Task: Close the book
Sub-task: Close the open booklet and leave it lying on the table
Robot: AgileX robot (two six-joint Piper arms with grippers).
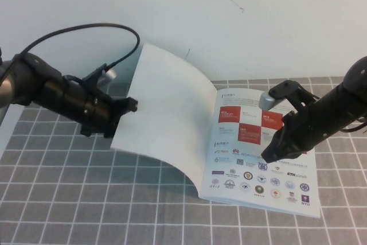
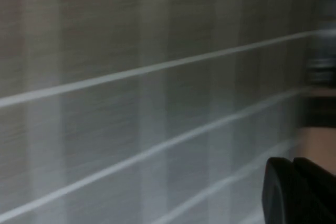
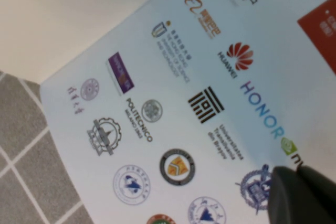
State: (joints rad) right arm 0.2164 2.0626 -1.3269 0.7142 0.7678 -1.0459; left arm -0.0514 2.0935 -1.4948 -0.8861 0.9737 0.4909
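Two grippers are at the book (image 1: 252, 159), one on each side of its spine. You have the book lying open on the grey checked cloth (image 1: 69, 199), right of centre in the high view and close to the white wall (image 1: 229, 15).

The printed page (image 1: 258, 164) on the right lies flat on the cloth, showing red blocks and rows of logos. The lifted leaf (image 1: 166, 113) on the left stands clear of the cloth, blank white and bowed, rising from the spine toward the left.

Your left gripper (image 1: 131, 106) meets the outer edge of that lifted leaf at about mid-height, with the arm reaching in low from the left. Whether its jaws are pinching the edge or only set against it, I cannot tell. Its wrist view shows a blurred grey surface with pale lines, dark and tan shapes at the right edge, and the gripper's fingers.

Your right gripper (image 1: 269, 154) comes in from the right with its tip down on the printed page, among the logos. Its jaws appear drawn together with nothing between them. Its wrist view shows the page (image 3: 210, 103) close up, with the cloth (image 3: 26, 145) beyond the corner.
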